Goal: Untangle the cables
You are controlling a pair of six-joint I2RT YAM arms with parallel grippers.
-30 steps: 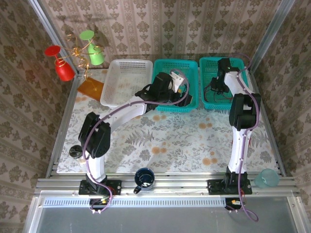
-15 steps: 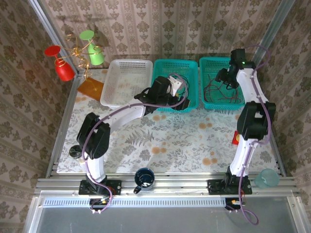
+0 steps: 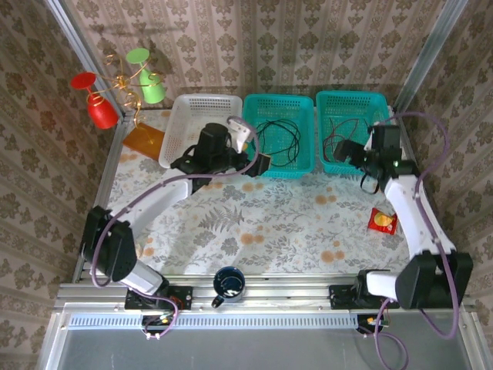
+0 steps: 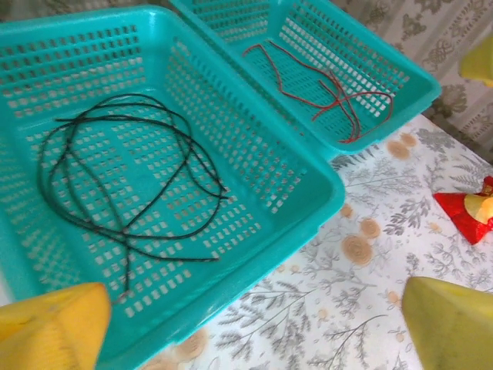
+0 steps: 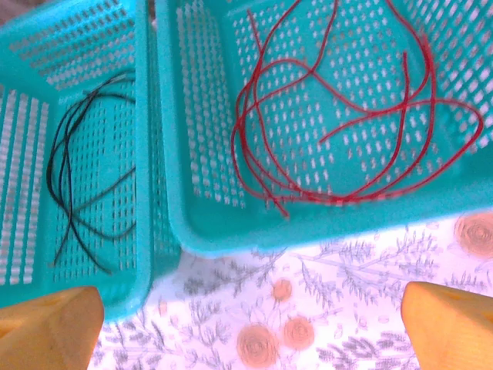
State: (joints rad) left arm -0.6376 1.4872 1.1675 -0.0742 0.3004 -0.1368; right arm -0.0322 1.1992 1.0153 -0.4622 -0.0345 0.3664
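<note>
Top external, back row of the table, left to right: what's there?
red cup → green cup → white basket → middle teal basket with black cable → right teal basket with red cable

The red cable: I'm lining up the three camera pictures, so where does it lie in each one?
Top external: the red cable lies in the rightmost teal basket, in the upper right of the picture.
Left wrist: upper right, in the farther basket.
Right wrist: upper right, spread across the basket that looks larger.
Shared landmark: the black cable in the neighbouring teal basket, to the left of the red one in all three views.
</note>
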